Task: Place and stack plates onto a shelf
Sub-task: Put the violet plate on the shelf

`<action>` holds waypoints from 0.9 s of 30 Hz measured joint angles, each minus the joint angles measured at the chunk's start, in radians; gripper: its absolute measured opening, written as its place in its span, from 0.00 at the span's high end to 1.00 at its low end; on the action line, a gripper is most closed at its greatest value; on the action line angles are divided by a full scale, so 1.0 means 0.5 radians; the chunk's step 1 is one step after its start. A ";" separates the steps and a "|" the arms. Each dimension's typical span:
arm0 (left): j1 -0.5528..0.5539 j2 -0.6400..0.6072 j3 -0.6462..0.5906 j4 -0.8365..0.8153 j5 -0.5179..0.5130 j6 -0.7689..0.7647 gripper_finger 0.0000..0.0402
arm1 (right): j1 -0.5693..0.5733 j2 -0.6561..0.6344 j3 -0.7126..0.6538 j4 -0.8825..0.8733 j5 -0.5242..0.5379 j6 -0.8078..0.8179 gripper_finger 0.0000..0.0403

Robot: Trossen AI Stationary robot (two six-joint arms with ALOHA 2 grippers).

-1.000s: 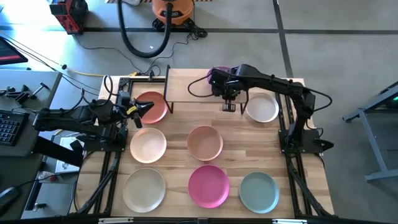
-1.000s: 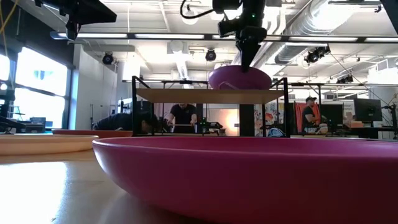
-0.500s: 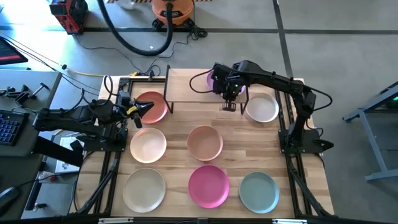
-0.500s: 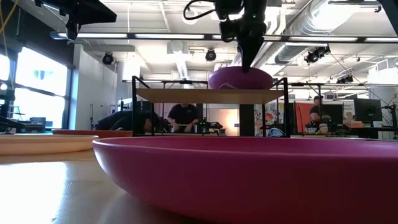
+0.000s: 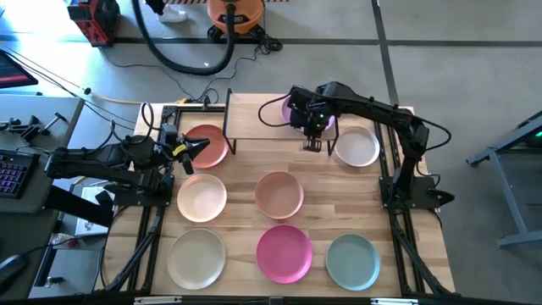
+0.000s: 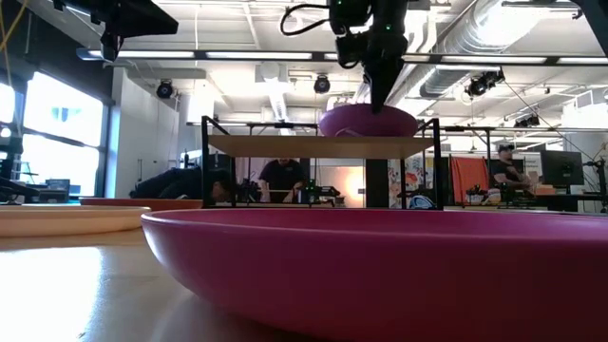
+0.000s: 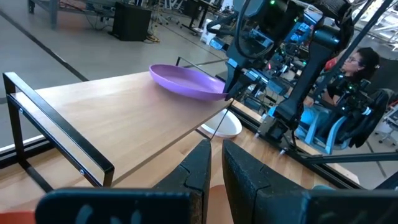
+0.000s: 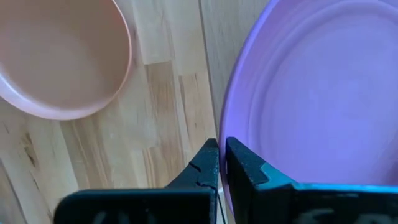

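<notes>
**Right gripper pinches the purple plate's rim on the shelf**

The right gripper has its two fingers pressed together on the rim of the purple plate, one finger on each side of the edge. In the low view the gripper points straight down onto that plate, which sits on the right part of the shelf. From above, the purple plate lies at the shelf's right end, mostly covered by the right arm.

The left gripper is over the terracotta plate at the table's left side, just beside the shelf's left legs. Its fingers stand nearly together with a narrow slit between them; they do not pinch the terracotta rim.

The other plates lie flat on the wooden table, apart from each other: the white plate just right of the shelf, the cream plate and the tan-pink plate in the middle row, and the pale beige plate, the magenta plate and the pale teal plate in the near row.

People sit at desks in the room behind the table.
</notes>
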 joint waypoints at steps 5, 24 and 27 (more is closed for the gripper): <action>0.001 0.001 0.000 -0.001 0.001 0.001 0.92 | 0.000 0.032 0.001 -0.003 0.017 0.029 1.00; 0.001 0.001 0.000 -0.006 0.000 0.003 0.92 | 0.002 0.042 0.001 0.002 0.009 0.028 0.98; 0.001 0.001 0.000 -0.006 0.000 0.003 0.92 | 0.002 0.042 0.000 0.002 -0.001 0.040 0.92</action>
